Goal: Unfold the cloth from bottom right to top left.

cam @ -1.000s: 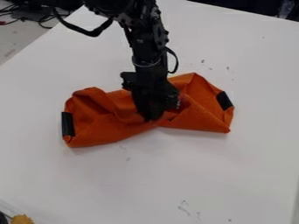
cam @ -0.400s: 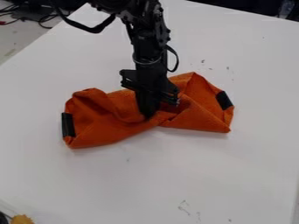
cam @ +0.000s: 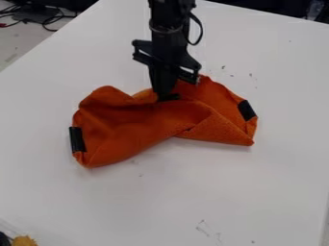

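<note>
The gripper (cam: pixel 164 92) points down over the upper middle of the orange cloth (cam: pixel 128 127), shut on a pinched-up part of it. Beside the fingertips a black patch of the cloth shows. The cloth lies bunched and folded on the table, with a black patch at its left end and another at its right end. A triangular flap forms its lower right part, while its left part bulges in loose folds. Some of the cloth behind the gripper is hidden.
The white table (cam: pixel 231 192) extends around the cloth on all sides. A small yellow object (cam: pixel 24 240) is at the bottom left corner. Dark cables (cam: pixel 48 20) lie beyond the table's edge at the upper left.
The gripper has moved up the view, away from the cloth's lower edge, and the cloth's middle has been drawn up with it. The left part has shifted slightly and bulges more.
</note>
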`<state>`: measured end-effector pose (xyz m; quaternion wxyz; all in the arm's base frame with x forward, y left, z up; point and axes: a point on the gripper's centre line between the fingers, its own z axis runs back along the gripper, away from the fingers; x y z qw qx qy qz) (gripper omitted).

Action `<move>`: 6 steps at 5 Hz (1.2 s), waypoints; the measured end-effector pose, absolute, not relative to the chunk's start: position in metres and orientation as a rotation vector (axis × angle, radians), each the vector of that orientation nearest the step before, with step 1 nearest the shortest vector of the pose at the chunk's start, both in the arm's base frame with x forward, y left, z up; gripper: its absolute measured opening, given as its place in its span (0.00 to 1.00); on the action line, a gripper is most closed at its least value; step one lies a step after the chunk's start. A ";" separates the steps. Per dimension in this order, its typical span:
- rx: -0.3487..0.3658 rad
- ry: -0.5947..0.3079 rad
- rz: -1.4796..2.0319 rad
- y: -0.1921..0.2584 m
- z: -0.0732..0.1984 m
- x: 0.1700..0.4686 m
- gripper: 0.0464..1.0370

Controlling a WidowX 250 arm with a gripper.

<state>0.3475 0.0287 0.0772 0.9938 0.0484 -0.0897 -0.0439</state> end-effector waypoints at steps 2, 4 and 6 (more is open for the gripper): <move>0.066 -0.203 -0.135 0.089 0.065 0.389 0.02; -0.008 -0.150 -0.151 0.121 0.021 0.411 0.02; 0.002 -0.152 -0.192 0.125 0.015 0.425 0.04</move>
